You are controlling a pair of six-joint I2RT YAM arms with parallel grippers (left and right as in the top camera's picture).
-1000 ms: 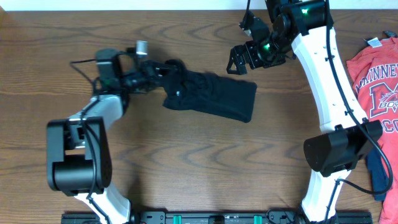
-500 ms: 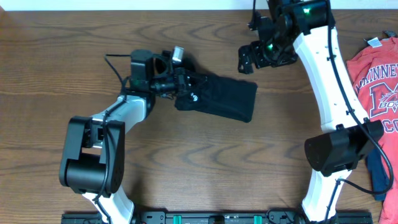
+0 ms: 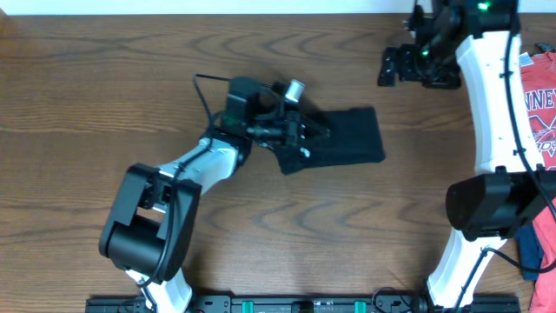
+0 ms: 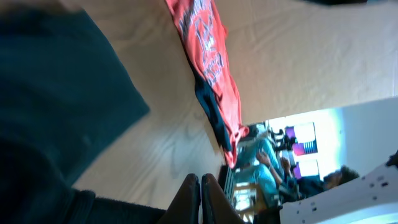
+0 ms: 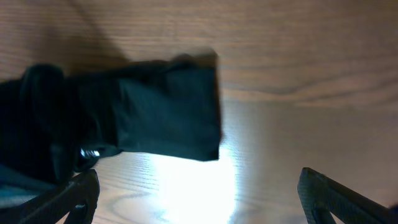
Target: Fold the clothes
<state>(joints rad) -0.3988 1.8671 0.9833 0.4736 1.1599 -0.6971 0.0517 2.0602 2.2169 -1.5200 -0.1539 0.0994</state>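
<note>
Left claw (image 3: 313,137) first: its two fingers (image 4: 191,196) are pressed flat together, tips meeting, right over the left end of the black cloth with a small white logo. Dark cloth crowds in beside those fingers in the wrist view, but whether any of it is pinched between them, I can't tell. The cloth itself is a compact folded bundle, lying on the brown wood-grain table (image 3: 104,87) around the middle, its long side running out to the right at a slight tilt. Over to the right claw (image 3: 388,67): jaws spread wide and empty, hanging over bare wood towards the far edge, apart from the bundle's right end. Out at the table's right edge lies a red T-shirt with white lettering (image 3: 540,96), with a navy blue garment (image 3: 534,252) showing beside it, nearer the front.
</note>
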